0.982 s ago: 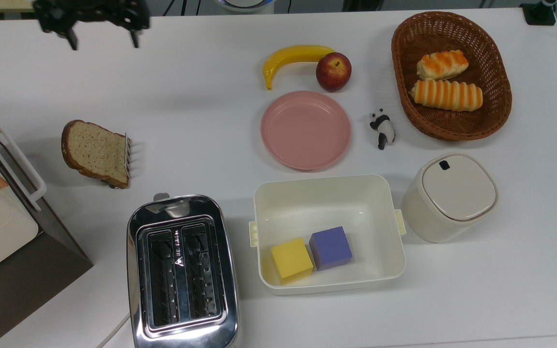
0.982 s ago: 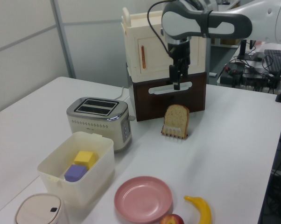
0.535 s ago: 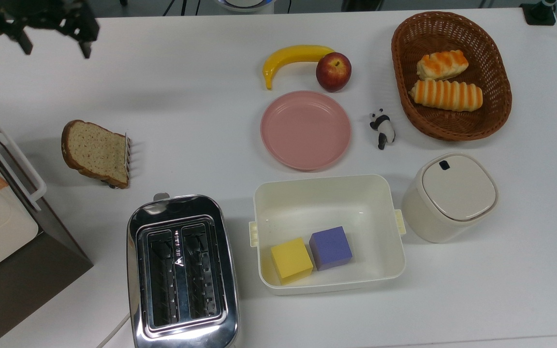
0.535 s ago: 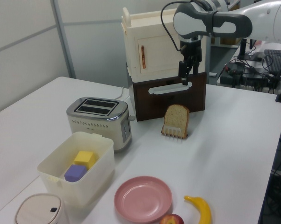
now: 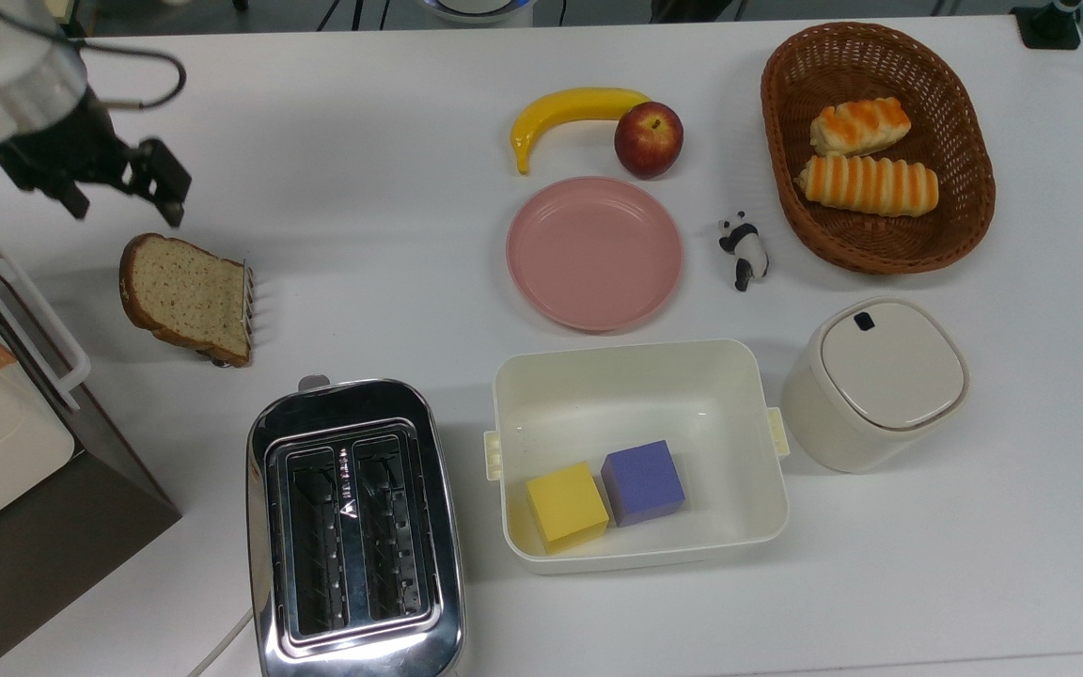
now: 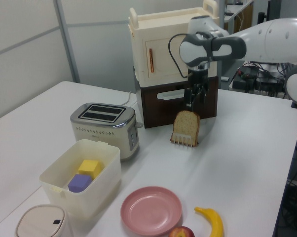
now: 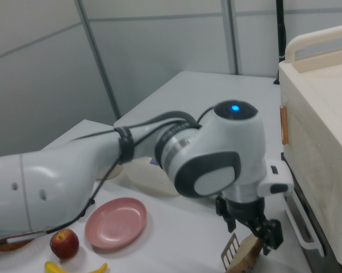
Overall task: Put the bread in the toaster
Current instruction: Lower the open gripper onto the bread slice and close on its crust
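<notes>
Presently the gripper [image 5: 123, 205] hangs empty with fingers spread wide, just above the bread's [image 5: 186, 298] rounded crust end; the single slice stands on edge in a small rack [image 5: 246, 299], below the gripper and slightly toward the top view's right, its long axis running across the top view, apart from both fingers; judged, a short descent would straddle it. Beyond the slice, farther from the gripper, sits one toaster [image 5: 353, 529], two slots empty. Farthest: one basket [image 5: 960, 226], two rolls [image 5: 866, 183].
</notes>
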